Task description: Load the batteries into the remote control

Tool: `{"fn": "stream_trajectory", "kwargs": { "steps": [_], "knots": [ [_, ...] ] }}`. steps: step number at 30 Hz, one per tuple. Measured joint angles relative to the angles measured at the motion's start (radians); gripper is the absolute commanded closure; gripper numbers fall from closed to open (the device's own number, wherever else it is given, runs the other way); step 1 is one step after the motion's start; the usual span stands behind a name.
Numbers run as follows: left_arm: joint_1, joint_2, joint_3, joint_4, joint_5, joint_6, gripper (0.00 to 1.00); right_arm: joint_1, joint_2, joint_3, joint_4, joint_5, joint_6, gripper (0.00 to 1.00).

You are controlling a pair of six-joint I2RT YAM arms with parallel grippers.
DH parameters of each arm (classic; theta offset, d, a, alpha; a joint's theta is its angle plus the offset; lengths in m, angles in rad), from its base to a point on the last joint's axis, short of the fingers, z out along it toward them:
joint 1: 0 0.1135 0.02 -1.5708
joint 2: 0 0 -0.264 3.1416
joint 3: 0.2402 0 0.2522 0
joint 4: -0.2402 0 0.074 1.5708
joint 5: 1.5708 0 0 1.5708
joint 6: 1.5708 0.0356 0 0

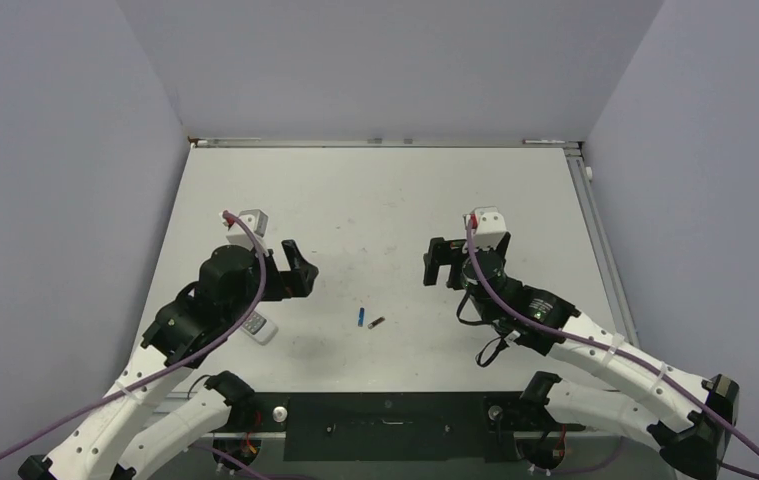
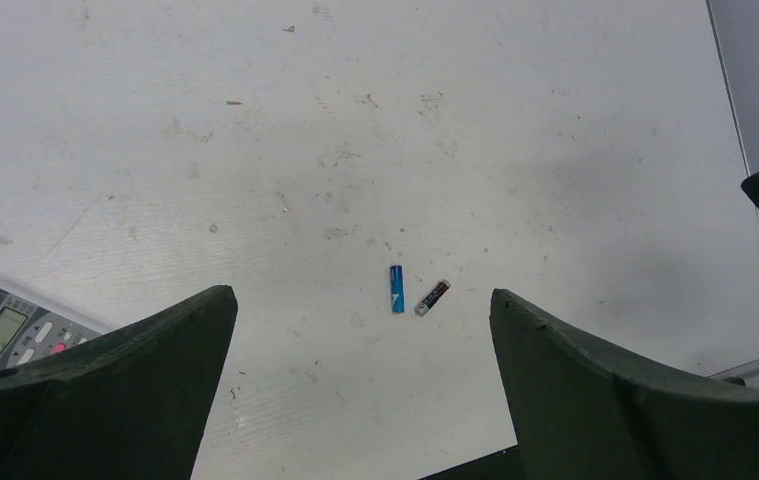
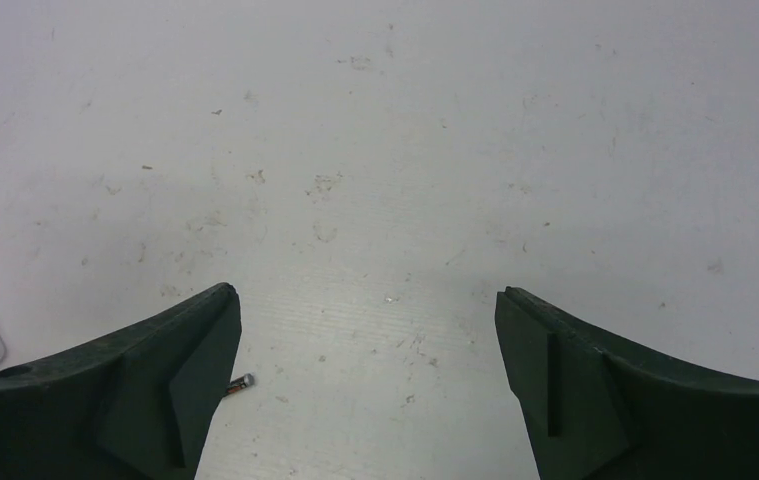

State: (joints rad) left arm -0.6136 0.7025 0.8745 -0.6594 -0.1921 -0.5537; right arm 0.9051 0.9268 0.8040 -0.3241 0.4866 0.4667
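Nearest to us, the remote (image 1: 258, 325) lies flat on the table (image 1: 385, 190) by the near left side, partly tucked under the left arm in the top view. In the left wrist view its screen and buttons face up. Right of it, roughly midway between the two arms, we have both batteries loose on the table and well clear of the remote. The blue battery (image 2: 396, 289) sits on the left and the dark battery (image 2: 432, 297) just beside it on the right, angled toward it, with a small gap and no contact. A bit farther out, the left gripper (image 1: 303, 268) hangs above the table with its jaws spread wide and nothing between them; it points toward the centre, and the batteries show in the gap of its wrist view. Opposite it, the right gripper (image 1: 437, 262) is also spread fully wide and holds nothing. Its wrist view catches only the dark battery's metal tip next to one finger and a corner of the remote at the frame edge. Beyond both grippers we see just scuffed tabletop up to the back wall.
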Motion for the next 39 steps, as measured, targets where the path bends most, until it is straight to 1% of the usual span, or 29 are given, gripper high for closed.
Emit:
{"fn": "stream_trajectory", "kwargs": {
  "steps": [5, 12, 20, 25, 29, 35, 39],
  "knots": [
    [0.0, 0.003, 0.0, -0.032, -0.037, -0.029, 0.04, 0.0, -0.059, 0.0, -0.05, 0.051, 0.017, 0.01],
    [0.0, 0.076, 0.012, -0.107, -0.095, -0.072, 0.04, 0.0, -0.109, -0.003, -0.081, 0.056, 0.014, 0.01],
    [0.002, 0.129, 0.029, -0.203, -0.171, -0.16, 0.04, 0.0, -0.107, -0.009, -0.113, 0.06, 0.014, 0.02],
    [0.021, 0.167, 0.035, -0.249, -0.214, -0.216, 0.04, 0.0, -0.074, -0.01, -0.127, 0.059, 0.019, 0.02],
    [0.069, 0.191, 0.034, -0.264, -0.214, -0.25, 0.04, 0.0, -0.056, -0.019, -0.126, 0.05, 0.024, 0.02],
    [0.23, 0.233, 0.002, -0.264, -0.177, -0.275, 0.04, 0.0, -0.027, -0.034, -0.115, 0.015, 0.026, 0.02],
    [0.277, 0.268, -0.022, -0.264, -0.167, -0.288, 0.04, 0.0, 0.005, -0.034, -0.103, -0.013, 0.025, 0.02]
  ]
}}
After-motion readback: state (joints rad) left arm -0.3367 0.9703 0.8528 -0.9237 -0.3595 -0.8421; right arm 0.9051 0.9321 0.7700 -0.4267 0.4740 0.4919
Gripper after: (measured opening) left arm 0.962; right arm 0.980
